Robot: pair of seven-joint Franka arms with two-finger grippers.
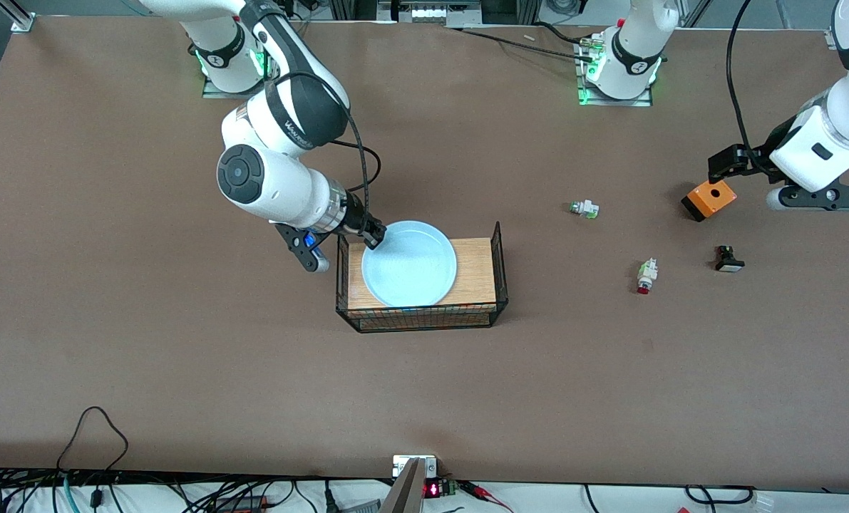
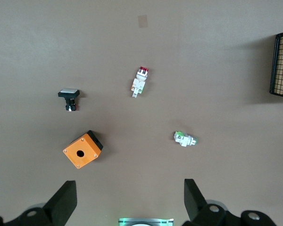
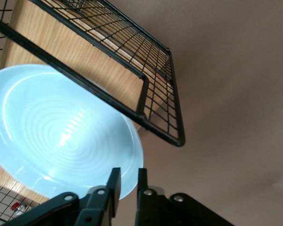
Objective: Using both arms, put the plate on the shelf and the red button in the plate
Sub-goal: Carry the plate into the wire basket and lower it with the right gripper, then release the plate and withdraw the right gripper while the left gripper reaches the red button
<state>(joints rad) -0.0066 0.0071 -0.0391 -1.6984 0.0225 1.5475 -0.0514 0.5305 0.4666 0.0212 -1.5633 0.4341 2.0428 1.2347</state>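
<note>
The right tool sits at the rim of the plate, at the edge toward the right arm's end of the counter. In the right wrist view its fingers stand close together with a narrow gap, the plate's rim just by them; whether they pinch the rim I cannot tell. The light-blue plate lies on the wooden floor of a black wire basket. The right arm's forearm bears pale lettering too small to read.

The left tool hangs with its fingers spread wide and empty over the counter near the left arm's end, high above an orange box with a round hole in its top. The red button lies on its side on the bare counter, well apart from the basket. A green-tipped white switch lies farther from the front camera, and a black-and-white button lies beside the red button, toward the left arm's end.
</note>
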